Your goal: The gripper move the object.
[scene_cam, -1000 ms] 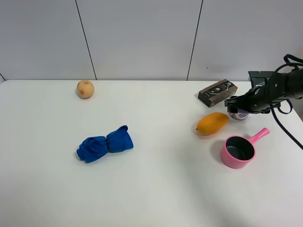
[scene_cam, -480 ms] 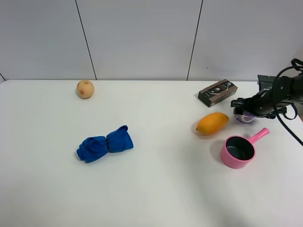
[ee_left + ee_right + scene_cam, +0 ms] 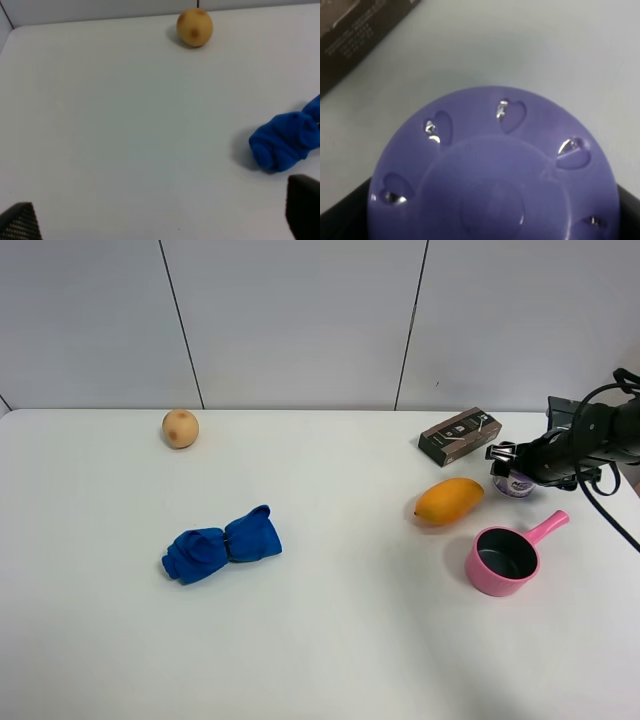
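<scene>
No legible text: the pale print lines on the dark box (image 3: 459, 436) are too small and blurred to read in either view, and the white-and-purple label on the lilac-lidded container (image 3: 513, 487) yields no readable characters.

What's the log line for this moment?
right end effector: closed on lilac-lid container | location: by mango, dark box, pink saucepan | left end effector: open, empty

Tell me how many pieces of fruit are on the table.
2. A round tan fruit lies at the back left of the table. An orange mango lies on the right, in front of the dark box. No other fruit shows in any view.
</scene>
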Robot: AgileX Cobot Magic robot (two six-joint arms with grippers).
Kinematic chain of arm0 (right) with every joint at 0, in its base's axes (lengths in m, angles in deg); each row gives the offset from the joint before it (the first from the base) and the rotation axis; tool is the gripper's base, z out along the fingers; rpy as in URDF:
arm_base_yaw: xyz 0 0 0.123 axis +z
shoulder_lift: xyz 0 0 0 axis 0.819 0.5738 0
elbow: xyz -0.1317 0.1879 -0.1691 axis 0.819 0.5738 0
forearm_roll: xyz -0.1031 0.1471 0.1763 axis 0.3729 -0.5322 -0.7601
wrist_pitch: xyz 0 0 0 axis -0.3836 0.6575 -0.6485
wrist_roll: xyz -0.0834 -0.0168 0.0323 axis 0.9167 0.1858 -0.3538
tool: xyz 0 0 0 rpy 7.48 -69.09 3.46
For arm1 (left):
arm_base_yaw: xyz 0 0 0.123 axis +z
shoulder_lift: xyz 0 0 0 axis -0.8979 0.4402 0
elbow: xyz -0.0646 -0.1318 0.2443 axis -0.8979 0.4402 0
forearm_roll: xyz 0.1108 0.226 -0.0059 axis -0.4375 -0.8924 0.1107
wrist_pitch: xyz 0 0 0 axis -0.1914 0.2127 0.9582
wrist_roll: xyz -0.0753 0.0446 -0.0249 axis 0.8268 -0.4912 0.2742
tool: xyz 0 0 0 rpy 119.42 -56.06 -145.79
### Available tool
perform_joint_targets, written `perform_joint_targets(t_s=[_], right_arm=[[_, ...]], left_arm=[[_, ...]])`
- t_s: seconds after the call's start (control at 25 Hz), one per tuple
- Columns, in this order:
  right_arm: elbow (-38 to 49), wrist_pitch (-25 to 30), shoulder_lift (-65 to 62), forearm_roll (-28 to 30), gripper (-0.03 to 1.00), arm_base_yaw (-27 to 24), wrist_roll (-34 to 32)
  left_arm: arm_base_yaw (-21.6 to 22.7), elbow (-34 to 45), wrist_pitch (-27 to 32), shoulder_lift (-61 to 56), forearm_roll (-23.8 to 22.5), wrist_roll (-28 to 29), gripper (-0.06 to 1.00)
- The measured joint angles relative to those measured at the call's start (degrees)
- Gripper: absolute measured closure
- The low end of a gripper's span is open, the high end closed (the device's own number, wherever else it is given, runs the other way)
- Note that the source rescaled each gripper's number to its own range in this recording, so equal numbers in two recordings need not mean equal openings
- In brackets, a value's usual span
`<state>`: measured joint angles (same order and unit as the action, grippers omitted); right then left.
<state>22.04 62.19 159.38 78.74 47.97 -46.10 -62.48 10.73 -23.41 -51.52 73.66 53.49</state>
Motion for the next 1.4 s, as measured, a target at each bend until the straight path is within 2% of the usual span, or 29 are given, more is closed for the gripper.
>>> perform_joint_targets(t_s=[0.24,0.28,0.4,0.44,0.48,0.56,0.8,1.08,1.24,1.4], right_arm=[[0.0,-0.66,0.37,-0.06,0.97,0.0,0.0],[0.0,-0.6,0.37,-0.28,0.92,0.0,-0.28],[0.0,-0.04,0.84,-1.08,0.26,0.0,-2.02],[0.0,-0.04,0.9,-1.08,0.14,0.0,-2.68],[0.0,-0.04,0.91,-1.12,0.07,0.0,-3.44],[0.0,-0.04,0.91,-1.14,0.01,0.0,-4.16],[0.0,0.43,0.85,-1.14,-0.03,0.0,-4.55],[0.0,5.64,-4.39,-1.03,-0.03,0.0,-4.32],[0.0,11.25,-10.49,-0.02,-0.03,0.0,-2.8],[0.01,20.17,-18.1,1.53,-0.03,0.0,0.91]], left_arm=[[0.0,0.0,0.0,0.0,0.0,0.0,-0.06],[0.0,0.0,0.0,0.0,0.0,0.0,-0.06],[0.0,0.0,0.0,0.0,0.0,0.06,-0.06],[0.0,0.0,0.0,0.0,0.0,0.06,-0.06],[0.0,0.0,0.0,0.0,0.0,0.06,-0.06],[0.0,0.0,0.0,0.0,0.0,0.06,-0.06],[0.0,0.0,0.0,0.0,0.0,0.06,-0.06],[0.0,0.0,0.0,0.0,0.0,-0.01,-0.06],[0.0,0.0,0.0,0.0,0.0,-0.01,-0.06],[0.0,0.0,0.0,0.0,0.0,0.05,-0.06]])
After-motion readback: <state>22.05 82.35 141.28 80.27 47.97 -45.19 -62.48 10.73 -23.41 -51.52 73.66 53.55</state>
